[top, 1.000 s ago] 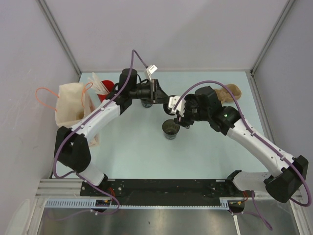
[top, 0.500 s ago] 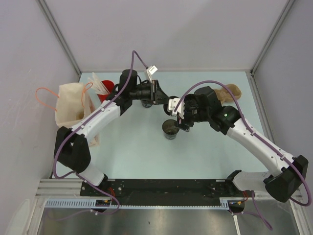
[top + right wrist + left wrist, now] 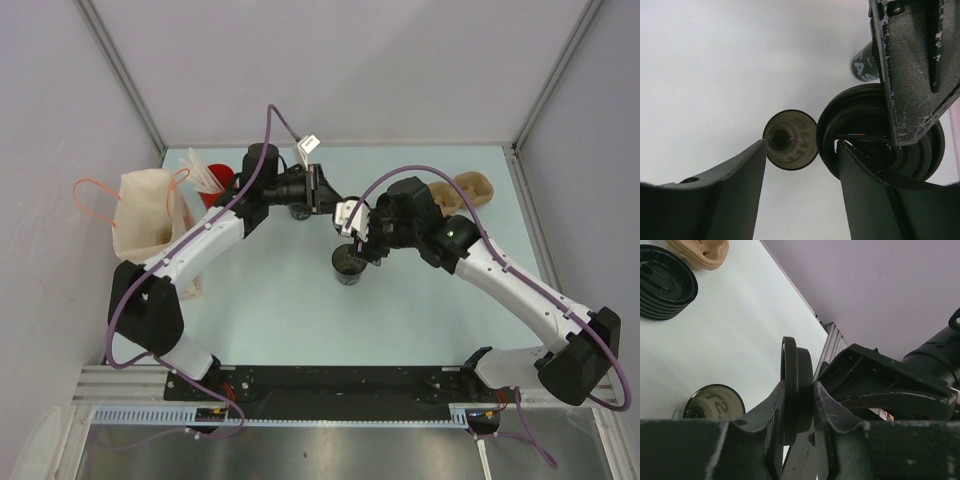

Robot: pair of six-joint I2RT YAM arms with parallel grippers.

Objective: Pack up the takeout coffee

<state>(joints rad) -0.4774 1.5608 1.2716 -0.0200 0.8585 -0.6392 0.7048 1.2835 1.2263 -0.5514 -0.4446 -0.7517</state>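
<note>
The takeout coffee [image 3: 348,265], a small dark cup with a black rim, stands open on the pale table. My right gripper [image 3: 362,244] hangs open high above it. The right wrist view looks down past the open right gripper [image 3: 800,149] into the cup [image 3: 790,140]. My left gripper [image 3: 322,192] is shut on a black lid [image 3: 792,365] held on edge, and the gripper [image 3: 797,386] pinches it between both fingers. That lid [image 3: 850,120] hangs high above the cup, at the right gripper's fingers.
A second dark lettered cup [image 3: 865,65] stands under the left gripper. A stack of black lids [image 3: 665,282] and a brown pulp carrier [image 3: 465,190] lie at the back right. A red cup with white sticks [image 3: 215,180] and a cream bag [image 3: 150,215] are at the left.
My right gripper has shifted left and a little nearer, over the open cup, uncovering more of the brown carrier. The left arm and its lid have hardly moved.
</note>
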